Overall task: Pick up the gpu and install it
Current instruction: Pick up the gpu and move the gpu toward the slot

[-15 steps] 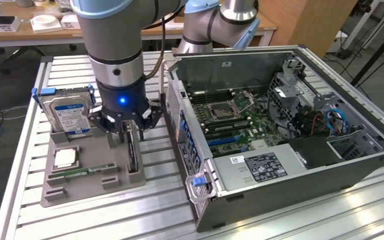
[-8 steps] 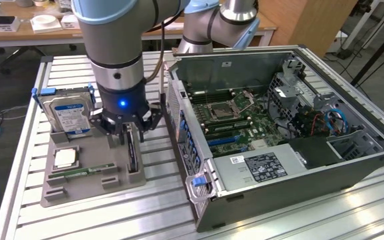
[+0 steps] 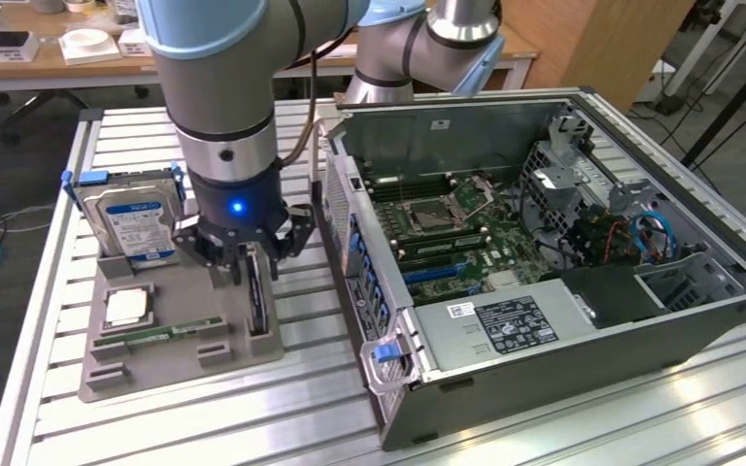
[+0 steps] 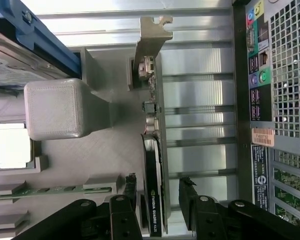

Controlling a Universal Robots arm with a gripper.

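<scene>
The gpu (image 3: pixel 259 309) is a thin dark card standing on edge in a slot of the grey holder tray (image 3: pixel 166 374). Its metal bracket end points away from my gripper in the wrist view. My gripper (image 3: pixel 254 260) hangs directly above the card. In the wrist view the gripper (image 4: pixel 159 186) is open and straddles the gpu (image 4: pixel 152 210), with one black finger (image 4: pixel 131 186) close to one face. The other finger (image 4: pixel 188 189) stands apart from the opposite face with a visible gap.
The tray also holds a silver hard drive with a blue label (image 3: pixel 136 221), a CPU (image 3: pixel 127 308) and a green RAM stick (image 3: pixel 166 335). The open computer case (image 3: pixel 684 340) lies to the exterior view's right, its motherboard (image 3: pixel 457 238) exposed. Slatted aluminium table (image 3: pixel 218 427) underneath.
</scene>
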